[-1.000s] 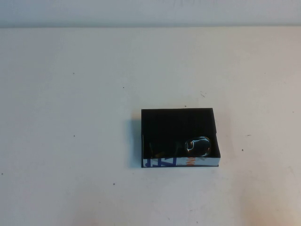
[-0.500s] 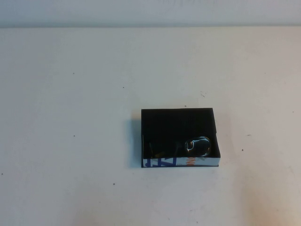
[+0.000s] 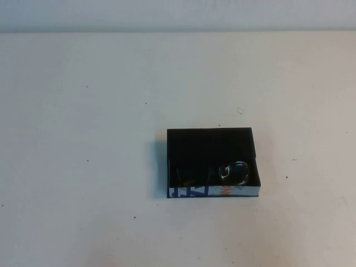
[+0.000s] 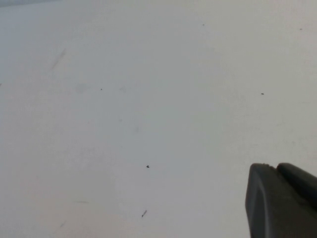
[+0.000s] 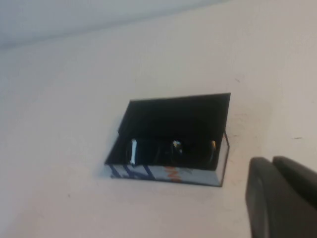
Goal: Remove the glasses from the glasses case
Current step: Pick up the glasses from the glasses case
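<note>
The glasses case (image 3: 214,192) lies open on the white table, right of centre in the high view, its white printed edge facing me. The dark glasses (image 3: 211,173) lie inside along that front edge, one lens glinting. Neither gripper shows in the high view. In the right wrist view the case (image 5: 163,173) and the glasses (image 5: 171,151) show ahead of my right gripper (image 5: 271,159), which is shut, empty and well apart from the case. My left gripper (image 4: 275,166) is shut and empty over bare table, with the case out of its view.
The white table (image 3: 83,139) has small dark specks. Its far edge meets a pale wall (image 3: 178,14) at the back. Nothing else stands on it.
</note>
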`<state>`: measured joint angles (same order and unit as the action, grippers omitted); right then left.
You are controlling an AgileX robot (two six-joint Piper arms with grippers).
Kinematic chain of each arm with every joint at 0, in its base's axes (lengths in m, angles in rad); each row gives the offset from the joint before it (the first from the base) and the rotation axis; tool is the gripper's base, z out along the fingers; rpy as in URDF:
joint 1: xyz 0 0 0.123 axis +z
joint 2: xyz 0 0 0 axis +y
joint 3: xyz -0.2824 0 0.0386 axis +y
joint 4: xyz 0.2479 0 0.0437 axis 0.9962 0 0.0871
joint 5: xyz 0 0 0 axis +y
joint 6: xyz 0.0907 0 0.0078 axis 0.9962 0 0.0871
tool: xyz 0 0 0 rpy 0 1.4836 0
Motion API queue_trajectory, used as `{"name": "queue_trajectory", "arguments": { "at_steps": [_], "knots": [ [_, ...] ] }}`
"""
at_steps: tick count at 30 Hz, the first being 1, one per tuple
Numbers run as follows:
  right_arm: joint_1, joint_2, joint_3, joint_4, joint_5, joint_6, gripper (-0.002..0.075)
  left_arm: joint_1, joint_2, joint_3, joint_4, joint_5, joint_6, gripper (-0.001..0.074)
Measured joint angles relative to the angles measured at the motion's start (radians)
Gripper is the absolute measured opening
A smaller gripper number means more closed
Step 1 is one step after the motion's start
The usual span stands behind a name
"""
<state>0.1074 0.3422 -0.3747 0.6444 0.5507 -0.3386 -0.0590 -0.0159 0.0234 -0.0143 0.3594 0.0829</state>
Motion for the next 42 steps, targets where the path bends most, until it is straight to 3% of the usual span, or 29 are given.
{"name": "queue_trajectory", "arguments": {
  "at_steps": [14, 20, 26, 31, 34, 39, 42],
  "knots": [
    [0.002, 0.801, -0.623, -0.152, 0.397, -0.485, -0.0018, 0.000, 0.000, 0.000, 0.000, 0.000, 0.000, -0.0005],
    [0.092, 1.046, -0.832, -0.263, 0.529, -0.528, -0.0018, 0.000, 0.000, 0.000, 0.000, 0.000, 0.000, -0.0005],
    [0.218, 1.219, -0.972, -0.419, 0.519, -0.534, -0.0018, 0.000, 0.000, 0.000, 0.000, 0.000, 0.000, -0.0005],
    [0.254, 1.370, -1.064, -0.508, 0.484, -0.550, -0.0014, 0.000, 0.000, 0.000, 0.000, 0.000, 0.000, -0.0005],
    [0.257, 1.450, -1.118, -0.499, 0.479, -0.587, 0.0020, 0.000, 0.000, 0.000, 0.000, 0.000, 0.000, -0.0005],
    [0.271, 1.555, -1.190, -0.467, 0.479, -0.668, 0.0184, 0.000, 0.000, 0.000, 0.000, 0.000, 0.000, -0.0005],
    [0.303, 1.587, -1.205, -0.465, 0.479, -0.713, 0.0241, 0.000, 0.000, 0.000, 0.000, 0.000, 0.000, -0.0005]
  ]
}}
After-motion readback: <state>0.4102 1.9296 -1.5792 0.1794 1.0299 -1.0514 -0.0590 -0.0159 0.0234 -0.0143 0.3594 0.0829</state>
